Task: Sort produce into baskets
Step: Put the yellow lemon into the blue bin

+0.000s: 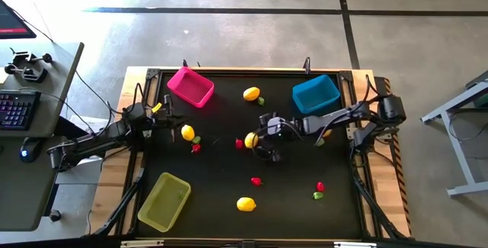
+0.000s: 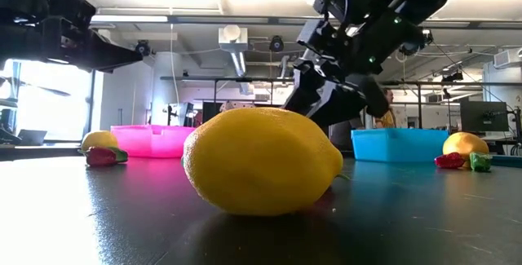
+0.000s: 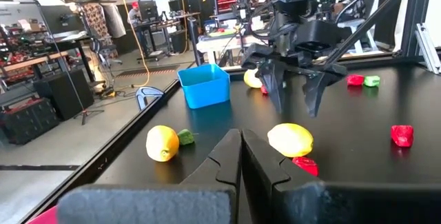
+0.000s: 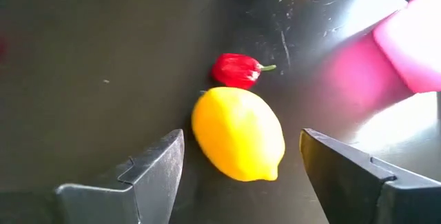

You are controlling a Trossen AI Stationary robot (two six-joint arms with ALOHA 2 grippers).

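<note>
The right gripper (image 4: 241, 162) hangs mid-desk, jaws wide, straddling a lemon (image 4: 238, 134) lying flat, long axis diagonal; a red pepper (image 4: 236, 69) touches its end. Left gripper's (image 3: 241, 156) jaws closed, empty.

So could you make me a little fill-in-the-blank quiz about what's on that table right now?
1. The right gripper hangs open over a ____ lemon.
2. Touching that lemon lies a small ____ pepper.
3. All three baskets are ____.
4. The pink basket sits nearest the ____ gripper.

Missing words: yellow; red; empty; left
</note>
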